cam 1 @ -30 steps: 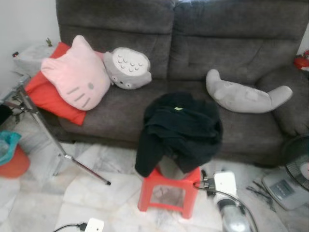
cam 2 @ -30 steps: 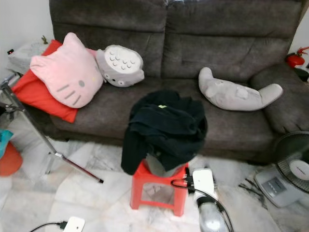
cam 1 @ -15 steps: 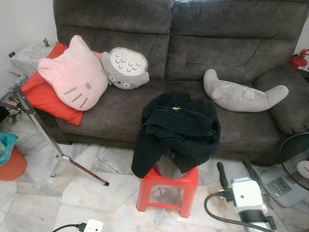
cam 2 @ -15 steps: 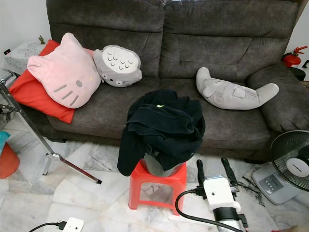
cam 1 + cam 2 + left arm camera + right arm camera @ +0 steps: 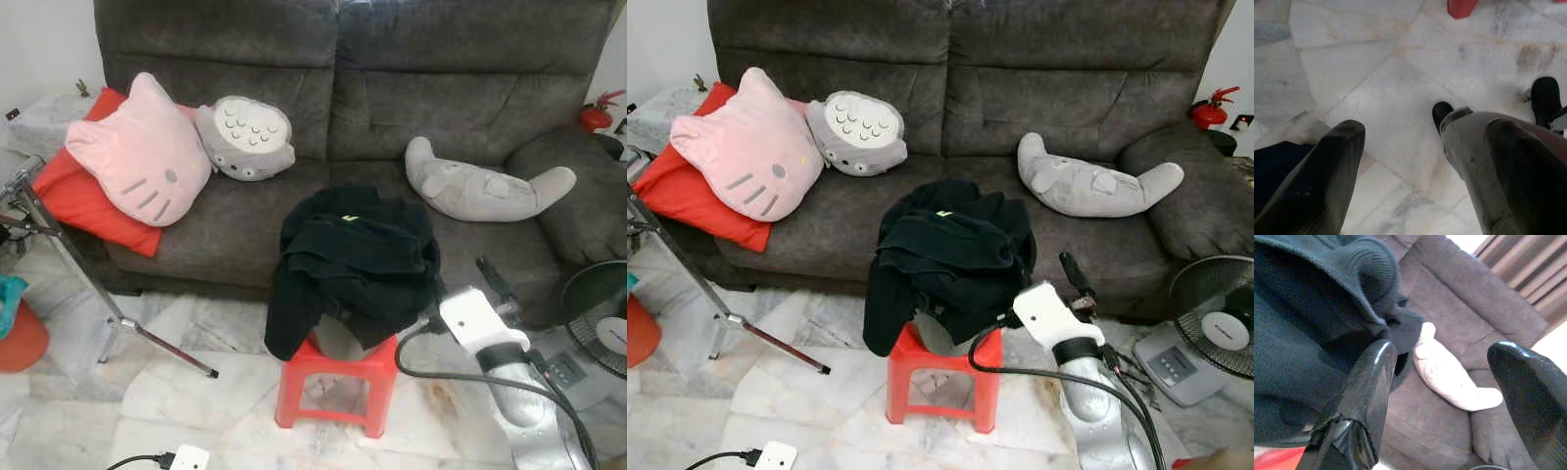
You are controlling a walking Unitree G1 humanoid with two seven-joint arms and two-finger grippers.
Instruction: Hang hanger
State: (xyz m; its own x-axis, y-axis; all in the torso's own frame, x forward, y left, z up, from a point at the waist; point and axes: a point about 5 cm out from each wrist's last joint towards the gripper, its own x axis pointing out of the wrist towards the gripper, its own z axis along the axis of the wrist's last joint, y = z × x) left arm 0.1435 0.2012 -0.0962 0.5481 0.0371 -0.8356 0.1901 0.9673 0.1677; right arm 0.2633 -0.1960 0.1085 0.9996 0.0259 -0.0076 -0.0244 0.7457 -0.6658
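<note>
No hanger can be made out anywhere; if there is one, it may be hidden inside the heap of black clothes (image 5: 358,264) that sits on the red stool (image 5: 338,384) in front of the grey sofa (image 5: 392,88). The clothes hang over the stool's edges and one dark flap droops down its left side.

The right gripper (image 5: 1444,396) is raised just beside the right side of the heap. Its two black fingers (image 5: 1359,396) are spread wide apart with nothing between them. The left gripper (image 5: 1415,171) points down at the pale marble floor (image 5: 1376,73), also spread wide and holding nothing.

What could go wrong? The right gripper could pinch only soft cloth and miss the hanger, because the hanger cannot be seen. Pulling on the cloth could drag the whole heap off the stool, or tip the light stool over. A black cable (image 5: 460,372) loops off the right arm close to the stool, so it could snag a stool corner. A fan (image 5: 1215,318) stands near the right arm and could get bumped.

On the sofa lie a pink cat cushion (image 5: 142,157), a grey round plush (image 5: 245,137) and a grey seal plush (image 5: 485,186), well apart from the stool.
</note>
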